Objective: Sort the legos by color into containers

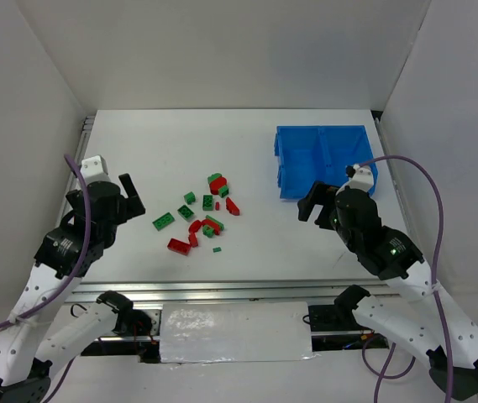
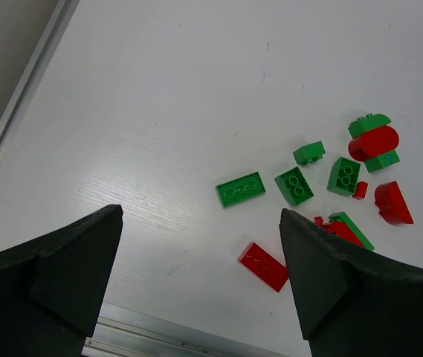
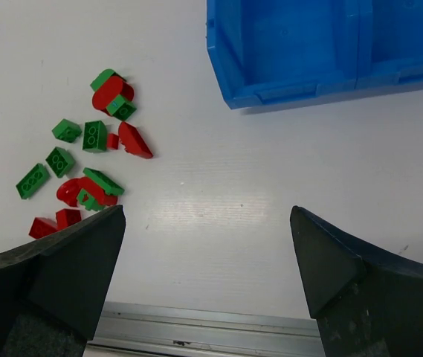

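Several tiny red and green legos point(image 1: 201, 214) lie loose in a cluster on the white table, left of centre. The left wrist view shows them too, with a green brick point(image 2: 239, 189) and a red flat brick point(image 2: 264, 265) nearest. The blue bin point(image 1: 306, 189) stands at the back right, and both compartments look empty. My left gripper point(image 1: 131, 197) is open and empty, hovering left of the cluster point(image 2: 200, 214). My right gripper point(image 1: 310, 201) is open and empty, just in front of the bin point(image 3: 285, 91), with the legos point(image 3: 85, 163) to its left point(image 3: 207, 212).
An aluminium rail point(image 1: 222, 290) runs along the table's near edge, also in the right wrist view point(image 3: 211, 327). White walls enclose the table on three sides. Purple cables point(image 1: 428, 180) loop off both arms. A white taped patch point(image 1: 234, 332) lies between the arm bases.
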Controlling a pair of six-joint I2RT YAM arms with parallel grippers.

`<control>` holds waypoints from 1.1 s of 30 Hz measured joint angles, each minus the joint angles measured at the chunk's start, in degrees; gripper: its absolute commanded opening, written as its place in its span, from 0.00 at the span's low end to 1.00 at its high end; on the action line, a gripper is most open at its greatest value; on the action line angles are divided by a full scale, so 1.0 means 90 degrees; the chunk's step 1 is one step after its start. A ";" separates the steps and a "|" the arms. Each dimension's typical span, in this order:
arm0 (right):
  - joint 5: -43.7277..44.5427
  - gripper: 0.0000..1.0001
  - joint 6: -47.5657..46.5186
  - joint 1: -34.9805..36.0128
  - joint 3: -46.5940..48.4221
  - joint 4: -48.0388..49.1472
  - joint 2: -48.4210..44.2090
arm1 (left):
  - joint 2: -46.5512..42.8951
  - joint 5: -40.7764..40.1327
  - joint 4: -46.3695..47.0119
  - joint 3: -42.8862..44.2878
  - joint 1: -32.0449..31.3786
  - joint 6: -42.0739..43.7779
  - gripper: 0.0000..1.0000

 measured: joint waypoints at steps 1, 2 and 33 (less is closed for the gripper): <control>0.0000 1.00 0.0010 0.0000 0.0000 0.0002 -0.0002 | 0.0000 0.0002 0.0002 0.0000 0.0000 0.0002 1.00; -0.0005 1.00 0.0012 0.0000 0.0000 0.0005 -0.0007 | 0.0000 0.0002 0.0007 0.0000 0.0000 0.0002 1.00; -0.1554 0.84 -0.1724 0.0862 0.3310 0.1749 0.7958 | 0.0126 0.0279 0.0078 -0.0121 0.0019 0.0053 0.99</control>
